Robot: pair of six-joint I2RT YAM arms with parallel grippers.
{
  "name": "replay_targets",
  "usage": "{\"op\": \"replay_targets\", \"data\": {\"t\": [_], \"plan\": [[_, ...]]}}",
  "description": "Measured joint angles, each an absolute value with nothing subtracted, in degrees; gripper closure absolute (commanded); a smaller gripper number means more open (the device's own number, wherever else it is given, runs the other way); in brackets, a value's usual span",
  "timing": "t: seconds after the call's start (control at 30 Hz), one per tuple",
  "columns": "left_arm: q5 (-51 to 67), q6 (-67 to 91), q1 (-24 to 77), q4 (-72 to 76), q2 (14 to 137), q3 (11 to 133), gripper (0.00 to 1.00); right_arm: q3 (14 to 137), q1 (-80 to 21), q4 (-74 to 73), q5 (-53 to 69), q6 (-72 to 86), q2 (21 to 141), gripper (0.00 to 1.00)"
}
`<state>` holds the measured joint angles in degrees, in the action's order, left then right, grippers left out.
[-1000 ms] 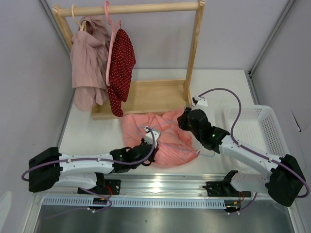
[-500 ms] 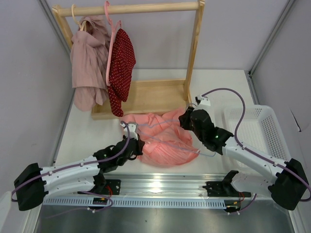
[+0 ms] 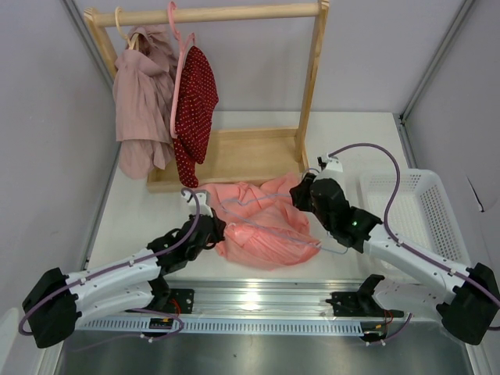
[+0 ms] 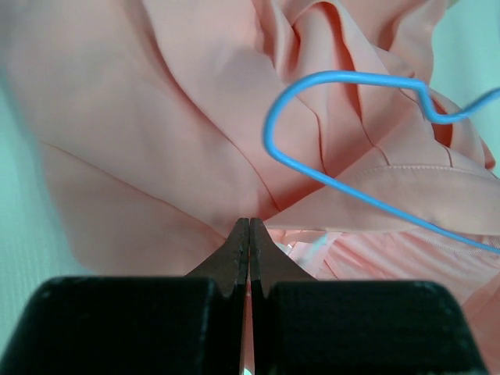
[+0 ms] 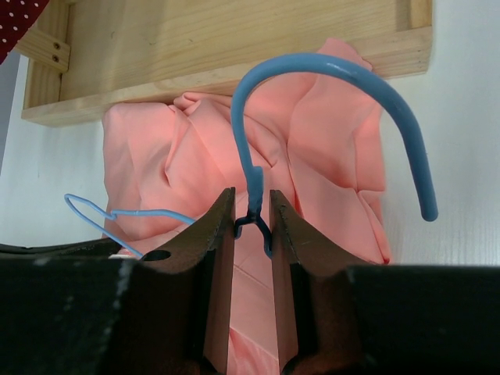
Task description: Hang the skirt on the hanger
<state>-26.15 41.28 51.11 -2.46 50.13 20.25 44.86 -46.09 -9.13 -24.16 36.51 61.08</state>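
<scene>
The salmon-pink skirt (image 3: 262,226) lies crumpled on the white table in front of the rack base. The light-blue wire hanger (image 3: 273,233) rests across it. My right gripper (image 3: 301,192) sits at the skirt's far right edge, shut on the hanger's twisted neck (image 5: 253,205), and the hook (image 5: 328,66) arches up past the fingertips. My left gripper (image 3: 217,230) is at the skirt's left edge, its jaws pressed together with folds of skirt (image 4: 180,117) converging at the tips (image 4: 248,223). One looped end of the hanger (image 4: 344,73) lies on the cloth just beyond.
A wooden clothes rack (image 3: 234,13) with a wooden base (image 3: 242,156) stands behind the skirt. It carries a dark red dotted garment (image 3: 195,101) on a pink hanger and a mauve-pink garment (image 3: 141,101). A white slotted basket (image 3: 414,203) sits at the right.
My left gripper has travelled left from the skirt's middle to its left edge, staying shut, and the cloth there shifted. My right gripper drifted slightly right with the hanger.
</scene>
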Motion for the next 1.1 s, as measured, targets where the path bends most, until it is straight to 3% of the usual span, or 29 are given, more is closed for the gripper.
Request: {"op": "replay_targets", "data": {"t": [0.47,0.63,0.9,1.1], "plan": [[-23.09,40.84,48.23,-0.95,50.41,20.27,1.00,42.85,-46.06,-9.82,-24.16,36.47,58.52,1.00],[-19.51,36.84,48.21,-0.10,46.22,20.58,0.95,42.85,-46.06,-9.61,-24.16,36.47,60.12,1.00],[-15.38,29.39,48.62,-3.62,41.10,25.02,0.76,42.98,-45.98,-8.97,-24.16,36.49,64.25,1.00],[-12.64,24.51,54.52,-5.54,47.64,29.54,0.67,45.01,-45.47,-8.64,-24.18,36.49,66.87,1.00]]}}
